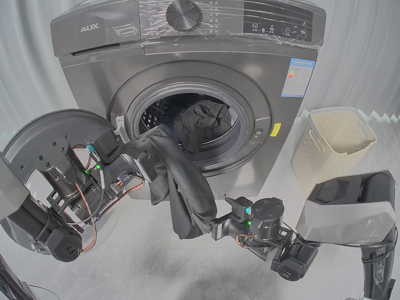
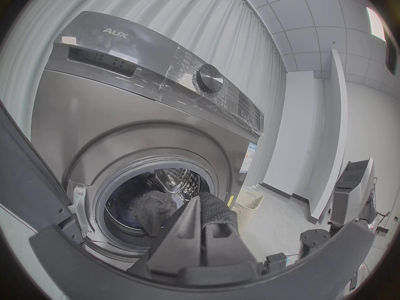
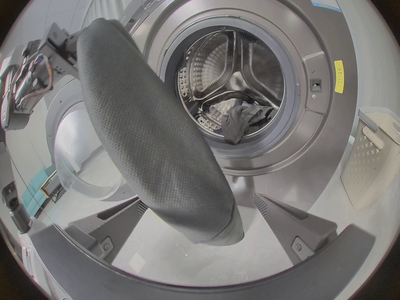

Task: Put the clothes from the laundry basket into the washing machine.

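**Grey garment hanging from the left arm at the drum mouth**

I have the grey perforated garment [image 1: 183,180] hanging in the lower centre of the head view, hanging from the left gripper [image 2: 203,205] down to the right gripper [image 1: 207,228]. The left gripper's fingers [image 2: 179,238] are pressed together on the cloth's upper end, right at the lower left lip of the drum [image 3: 233,76]. I judge that placement lets the top end be fed in first. The right gripper's fingers [image 3: 291,226] are spread wide, with the garment's lower end hanging loose between them. It looks set to pinch the trailing cloth, not support it.

The washing machine [image 1: 187,55] fills the upper centre, and its door [image 1: 50,130] is swung open at left, clear of the opening. Black clothes [image 1: 202,123] already lie inside the drum. The laundry basket [image 1: 333,142] stands at right beside the machine, and I see no clothes in it, so I take this for the last piece
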`<state>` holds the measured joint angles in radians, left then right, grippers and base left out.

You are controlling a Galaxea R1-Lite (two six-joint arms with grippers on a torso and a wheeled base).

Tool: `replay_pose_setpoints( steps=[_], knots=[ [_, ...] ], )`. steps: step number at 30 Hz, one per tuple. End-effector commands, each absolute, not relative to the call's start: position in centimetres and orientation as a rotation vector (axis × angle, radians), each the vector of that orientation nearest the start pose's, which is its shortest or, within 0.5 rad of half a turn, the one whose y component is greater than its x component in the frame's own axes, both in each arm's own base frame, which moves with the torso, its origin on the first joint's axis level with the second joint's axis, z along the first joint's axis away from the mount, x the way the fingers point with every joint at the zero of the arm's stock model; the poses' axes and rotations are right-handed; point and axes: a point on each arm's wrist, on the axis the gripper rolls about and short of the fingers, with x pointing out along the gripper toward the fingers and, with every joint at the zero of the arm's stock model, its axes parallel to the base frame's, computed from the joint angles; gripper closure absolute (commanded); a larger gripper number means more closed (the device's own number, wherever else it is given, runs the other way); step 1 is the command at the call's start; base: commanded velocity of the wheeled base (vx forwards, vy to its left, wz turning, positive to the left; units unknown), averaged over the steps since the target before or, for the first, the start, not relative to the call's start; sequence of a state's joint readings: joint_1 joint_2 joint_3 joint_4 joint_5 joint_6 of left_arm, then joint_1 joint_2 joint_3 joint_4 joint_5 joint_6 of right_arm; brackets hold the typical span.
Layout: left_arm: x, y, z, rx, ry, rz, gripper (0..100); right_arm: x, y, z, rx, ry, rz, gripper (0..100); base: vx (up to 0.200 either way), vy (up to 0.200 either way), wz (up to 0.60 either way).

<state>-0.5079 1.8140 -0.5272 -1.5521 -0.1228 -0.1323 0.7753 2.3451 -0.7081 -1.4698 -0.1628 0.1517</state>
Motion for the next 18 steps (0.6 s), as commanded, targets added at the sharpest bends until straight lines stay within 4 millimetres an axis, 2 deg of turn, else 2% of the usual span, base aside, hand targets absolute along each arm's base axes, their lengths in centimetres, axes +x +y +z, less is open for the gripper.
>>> replay_pose_setpoints(
  steps=[1, 5, 13, 18],
  knots=[
    [25.7, -14.5, 16.9, -0.179, -0.217, -0.641, 100, 25.3, 26.4, 1.5, 0.053, 0.227, 0.636, 0, 0.0, 0.0, 0.0],
    [25.7, -14.6, 16.8, -0.178, -0.214, -0.642, 100, 25.1, 27.1, 1.7, 0.057, 0.214, 0.654, 0, 0.0, 0.0, 0.0],
    [25.7, -14.6, 16.8, -0.178, -0.214, -0.642, 100, 26.0, 29.0, 3.0, 0.092, 0.128, 0.678, 0, 0.0, 0.0, 0.0],
    [25.8, -14.5, 16.9, -0.178, -0.215, -0.637, 100, 25.0, 30.2, 3.5, 0.1, 0.111, 0.721, 0, 0.0, 0.0, 0.0]
  ],
)
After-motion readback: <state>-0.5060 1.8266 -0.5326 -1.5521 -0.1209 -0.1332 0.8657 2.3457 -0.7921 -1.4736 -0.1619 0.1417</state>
